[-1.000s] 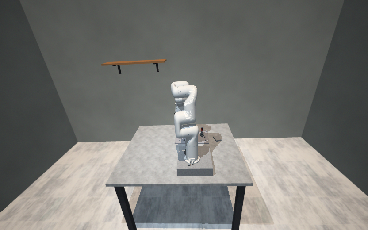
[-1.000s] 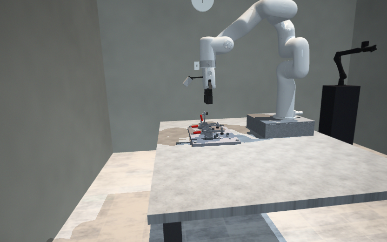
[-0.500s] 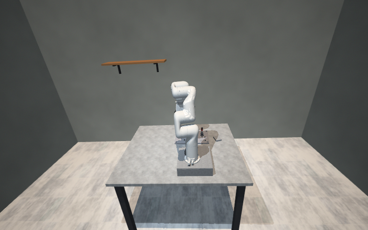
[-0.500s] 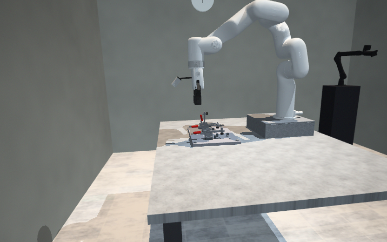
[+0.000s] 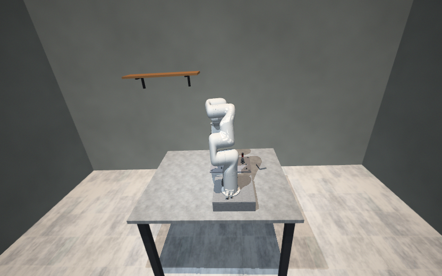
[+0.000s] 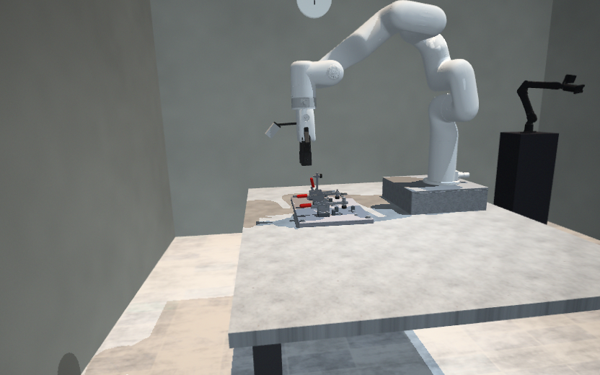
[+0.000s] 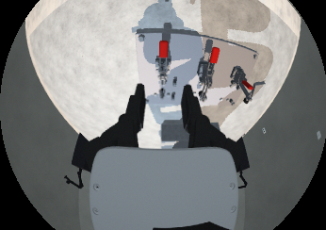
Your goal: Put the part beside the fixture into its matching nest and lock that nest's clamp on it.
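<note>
Block to be placed lies on the table, just beside the fixture at the robot's right; you have it below and off to the right of the gripper, not between its fingers. Your gripper stands about half open, holding nothing, above the fixture. Beneath you is a mottled grey tabletop with dark legs, on a pale, patchy floor between grey walls. Count one block, one fixture and three clamps with red handles, two lying down and one raised. You also have one wooden shelf on two brackets, one partly visible clock, and one small black arm on one black pedestal.
</note>
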Robot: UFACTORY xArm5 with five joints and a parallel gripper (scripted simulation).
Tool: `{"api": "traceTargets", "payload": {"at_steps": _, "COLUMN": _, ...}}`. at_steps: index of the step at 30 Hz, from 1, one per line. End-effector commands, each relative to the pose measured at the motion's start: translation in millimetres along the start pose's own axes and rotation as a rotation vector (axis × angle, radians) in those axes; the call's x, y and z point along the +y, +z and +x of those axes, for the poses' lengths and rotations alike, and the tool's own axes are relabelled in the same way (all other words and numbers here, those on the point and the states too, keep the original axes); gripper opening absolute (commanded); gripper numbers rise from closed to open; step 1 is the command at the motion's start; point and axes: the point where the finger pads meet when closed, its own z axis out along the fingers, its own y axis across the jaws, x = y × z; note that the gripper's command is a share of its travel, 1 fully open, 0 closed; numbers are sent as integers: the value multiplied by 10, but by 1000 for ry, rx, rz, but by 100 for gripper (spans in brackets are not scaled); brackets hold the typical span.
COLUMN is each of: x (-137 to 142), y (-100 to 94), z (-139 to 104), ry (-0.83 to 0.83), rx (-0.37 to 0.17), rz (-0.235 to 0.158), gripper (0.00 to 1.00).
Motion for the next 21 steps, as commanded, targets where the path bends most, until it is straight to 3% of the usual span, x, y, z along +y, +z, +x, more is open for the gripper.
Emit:
{"api": "traceTargets", "payload": {"at_steps": 1, "x": -3, "y": 100, "z": 12, "ry": 0, "rx": 4, "rz": 1, "gripper": 47}}
{"api": "traceTargets", "payload": {"at_steps": 7, "x": -2, "y": 267, "z": 13, "ry": 0, "rx": 4, "rz": 1, "gripper": 47}}
{"api": "traceTargets", "payload": {"at_steps": 21, "x": -1, "y": 940, "z": 16, "ry": 0, "rx": 4, "rz": 1, "gripper": 47}}
